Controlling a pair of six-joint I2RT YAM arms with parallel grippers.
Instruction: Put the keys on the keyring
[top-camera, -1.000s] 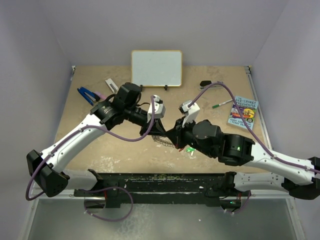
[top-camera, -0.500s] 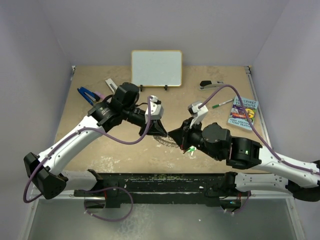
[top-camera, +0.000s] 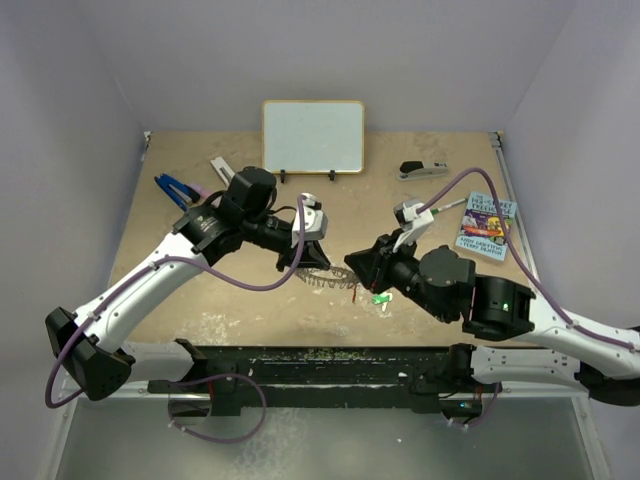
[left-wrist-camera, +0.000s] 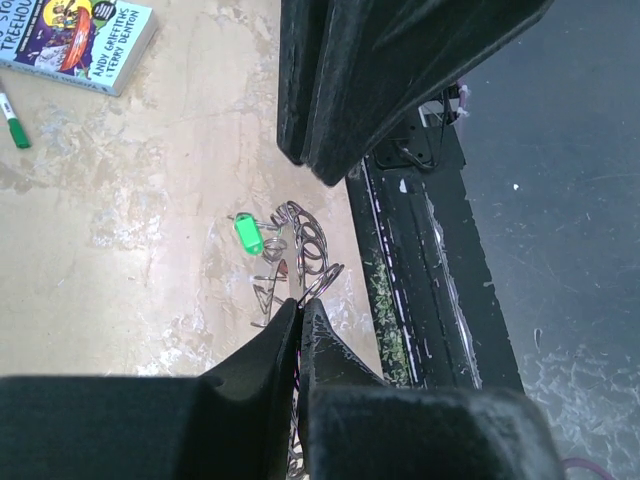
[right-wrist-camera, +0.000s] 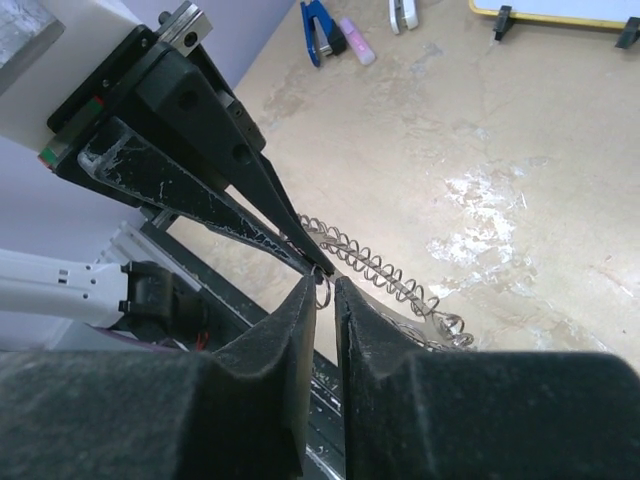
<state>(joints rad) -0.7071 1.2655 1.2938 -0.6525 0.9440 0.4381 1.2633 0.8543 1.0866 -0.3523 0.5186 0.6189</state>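
The left fingers (left-wrist-camera: 262, 352) are pressed together on one end of the keyring (left-wrist-camera: 305, 245), which is held up at their tips above the bench (left-wrist-camera: 150, 200). The right fingers (right-wrist-camera: 285, 325) are almost together around a small loop at that end. The green key (left-wrist-camera: 247, 233) lies just beyond the tips. Compared with half a second ago, the right arm sits farther right.

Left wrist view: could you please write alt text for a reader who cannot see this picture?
The left tool pinches the edge of a silver keyring above a beige table, with a small green key right next to the ring. The dark right tool fills the top, and a book lies at the upper left.
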